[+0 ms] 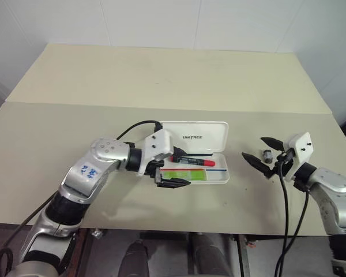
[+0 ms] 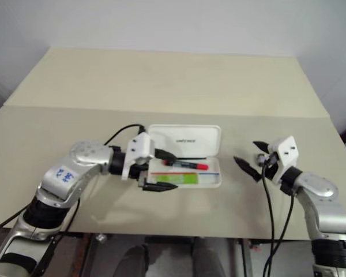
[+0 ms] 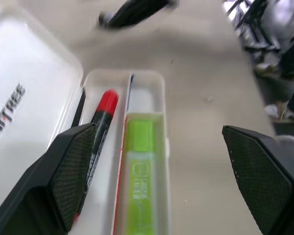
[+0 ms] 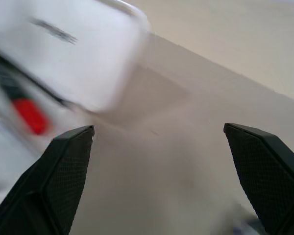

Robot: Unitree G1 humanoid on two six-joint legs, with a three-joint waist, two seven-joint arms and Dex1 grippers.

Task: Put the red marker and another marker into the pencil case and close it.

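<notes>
Pencil case (image 1: 203, 137) lay open near the front middle of the beige table (image 1: 161, 75), lid tipped back with dark lettering facing up, tray toward the robot. Red marker (image 1: 195, 161) rested lengthwise in the tray's rear channel, red cap toward the robot's right. Lime-green marker (image 3: 139, 171) lay in the front channel, parallel to the red one and just beside it, split off by a thin ridge. Left gripper (image 1: 175, 169) hovered at the left end of the tray, pointed rightward along it, fingers spread wide and holding nothing; one finger (image 3: 71, 171) over the red marker's black barrel, the other out past the tray's front wall over bare tabletop. Right gripper (image 1: 264, 153) sat well apart to the right of the case, pointed back toward it, fingers likewise spread and empty. Right wrist view blurred, with the case's lid and a red patch just made out past one finger (image 4: 63, 171).
</notes>
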